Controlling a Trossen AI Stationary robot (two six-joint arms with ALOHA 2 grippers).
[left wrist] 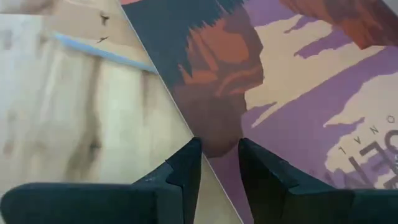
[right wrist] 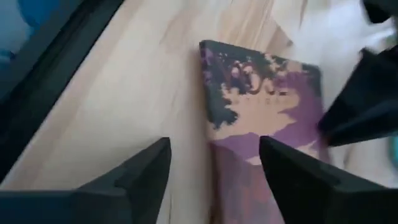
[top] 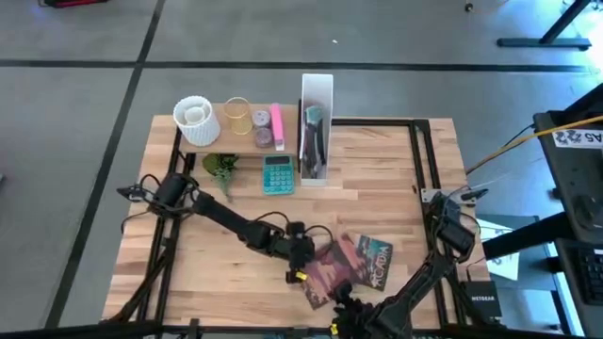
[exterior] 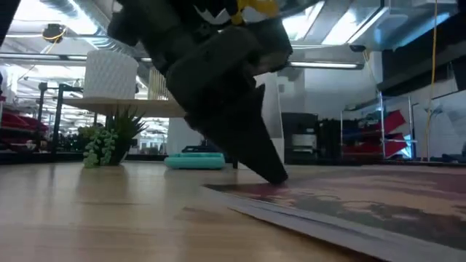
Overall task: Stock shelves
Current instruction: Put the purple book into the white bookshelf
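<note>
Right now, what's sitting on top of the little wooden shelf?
On the shelf: a white ribbed pot, a clear glass, a pink item and a small grey one. Below, most is hidden.

wood table (top: pixel 377 179) carries calculator (top: pixel 278 175), plant (top: pixel 221 169), book (top: pixel 347 266) (flat).

Place: a large robotics lab or industrial workshop hall is indicated.
Floor: bare grey concrete (top: pixel 85 104) marked with dark lines is seen around the table in the high view.
Ceiling: exposed ducts and bright strip lights (exterior: pixel 342 25) are shown in the low view.
Background: metal racks with red items (exterior: pixel 375 135) and dark cabinets are visible beyond the table.
Workstation: a light-wood tabletop (top: pixel 377 188) with black rails is set up with 2 dark arms mounted on it.
Equipment: a black network device (top: pixel 482 299) and a yellow cable (top: pixel 513 143) are placed beside the table at the right.
</note>
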